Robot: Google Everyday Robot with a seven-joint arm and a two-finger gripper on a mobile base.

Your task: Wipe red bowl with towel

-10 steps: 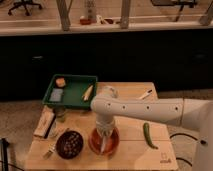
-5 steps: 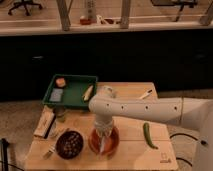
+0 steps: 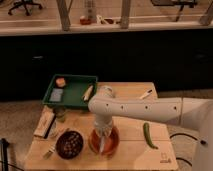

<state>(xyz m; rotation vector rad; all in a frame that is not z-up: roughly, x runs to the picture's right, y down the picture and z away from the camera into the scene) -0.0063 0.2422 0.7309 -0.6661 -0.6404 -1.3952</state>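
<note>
One elevated camera looks down on the table (image 3: pixel 131 151), jaws over red bowl (image 3: pixel 115 144).

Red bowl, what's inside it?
The gripper is down in the red bowl, with the pale towel below it. They cover the bowl's middle, so anything underneath is hidden.

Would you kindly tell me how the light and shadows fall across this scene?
Camera view: the wooden table is evenly and warmly lit; the cabinet front behind it is a dark band; the white arm is the brightest thing, without glare; the gripper, low over the red bowl with the towel, casts no clear shadow.
</note>
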